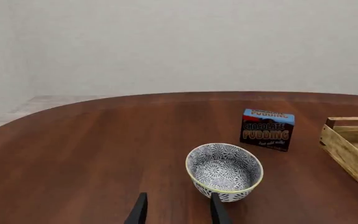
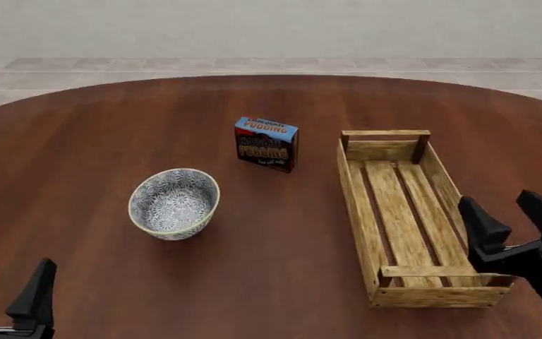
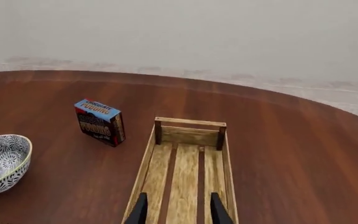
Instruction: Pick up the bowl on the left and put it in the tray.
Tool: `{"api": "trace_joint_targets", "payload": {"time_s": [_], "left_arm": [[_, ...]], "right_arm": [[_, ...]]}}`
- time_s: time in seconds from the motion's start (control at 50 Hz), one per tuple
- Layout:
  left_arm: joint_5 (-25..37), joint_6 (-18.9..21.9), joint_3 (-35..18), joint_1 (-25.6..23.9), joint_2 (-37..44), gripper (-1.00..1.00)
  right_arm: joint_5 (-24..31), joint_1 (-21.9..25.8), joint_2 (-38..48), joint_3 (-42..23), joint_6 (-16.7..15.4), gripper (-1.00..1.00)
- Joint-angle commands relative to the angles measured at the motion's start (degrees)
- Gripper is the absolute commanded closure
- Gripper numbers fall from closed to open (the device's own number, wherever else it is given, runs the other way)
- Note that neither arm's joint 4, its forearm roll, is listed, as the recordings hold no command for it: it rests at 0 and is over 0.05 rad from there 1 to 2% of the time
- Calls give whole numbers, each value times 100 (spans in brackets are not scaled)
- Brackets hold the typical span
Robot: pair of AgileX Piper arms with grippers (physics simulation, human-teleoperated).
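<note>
Both grippers, left (image 2: 8, 286) lower left and right (image 2: 516, 219) at right edge, spread open, empty. Bowl (image 2: 174, 203) sits left of centre, untouched; tray (image 2: 354, 185) right of centre, unfilled. Pickup and placement both remain.

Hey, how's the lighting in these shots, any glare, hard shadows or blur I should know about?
Front view: soft even light, only a faint shadow under the bowl, mild sheen on the table, no blur. Left wrist view: sharp, pudding box lettering readable. Right wrist view: the tray is crisp, no glare.
</note>
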Motion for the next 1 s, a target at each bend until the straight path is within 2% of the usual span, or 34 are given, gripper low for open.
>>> {"api": "trace_joint_targets", "payload": {"time_s": [0.02,0.16,0.18,0.22,0.24,0.28,0.32,0.34,0.52,0.64,0.74,0.78,1.0], "left_arm": [[0,0,0,0,0,-100],[0,0,0,0,0,-100],[0,0,0,0,0,-100],[0,0,0,0,0,-100],[0,0,0,0,0,-100],[0,0,0,0,0,-100],[0,0,0,0,0,-100],[0,0,0,0,0,-100],[0,0,0,0,0,-100],[0,0,0,0,0,-100],[0,0,0,0,0,-100],[0,0,0,0,0,-100],[0,0,0,0,0,-100]], "right_arm": [[436,715,788,-997,247,-100],[685,939,1092,-1529,303,-100],[714,1122,1180,-1624,387,-100],[754,1041,1248,-1750,381,-100],[770,1111,1341,-1835,328,-100],[721,850,1439,-1926,22,-100],[733,1086,1595,-2013,143,-100],[722,1057,1699,-2095,152,-100],[789,1495,2310,-2570,34,-100],[843,1760,2461,-2744,55,-100],[999,2172,2765,-3059,103,-100],[1030,2190,2890,-3153,-11,-100],[1027,2507,3357,-3486,43,-100]]}}
